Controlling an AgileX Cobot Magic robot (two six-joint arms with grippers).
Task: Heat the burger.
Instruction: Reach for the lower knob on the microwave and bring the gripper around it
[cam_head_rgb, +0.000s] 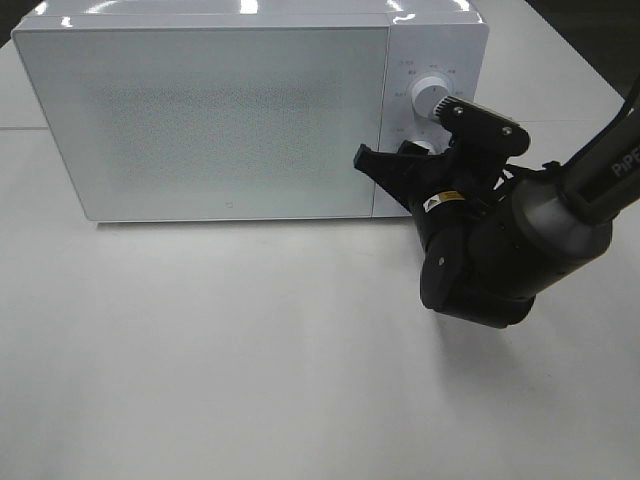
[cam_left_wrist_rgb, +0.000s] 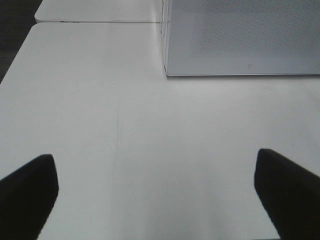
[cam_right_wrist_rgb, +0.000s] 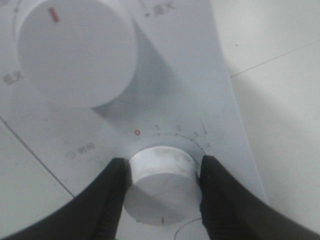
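The white counter (cam_head_rgb: 250, 360) fills most of the high view. A seam at the far left marks where a second tabletop butts against it.

On the far half of the counter stands a white microwave (cam_head_rgb: 230, 110), its front facing the camera. Its wide door (cam_head_rgb: 200, 120) is shut, and the pane is a pale, speckled grey that shows nothing behind it. The burger appears in no view; whether it sits behind that door cannot be told.

The black right arm (cam_head_rgb: 520, 240) comes in from the right edge. Its bulky wrist hangs over the counter just in front of the microwave's right end, hiding the lower part of the narrow control panel (cam_head_rgb: 400, 60).

The right claw (cam_right_wrist_rgb: 165, 167) is at that panel, partly closed. Its two dark fingers (cam_right_wrist_rgb: 112, 200) press against opposite sides of the lower dial (cam_right_wrist_rgb: 161, 182), a small white knob with a red tick on its face and a numbered scale around it.

Above it, clear of the fingers, is the larger upper dial (cam_head_rgb: 432, 97), also white with a red mark.

The left claw (cam_left_wrist_rgb: 157, 165) shows only in its own wrist view. It hangs wide open over bare counter with nothing between its fingertips (cam_left_wrist_rgb: 30, 190), and the microwave's near left corner lies well ahead of it.
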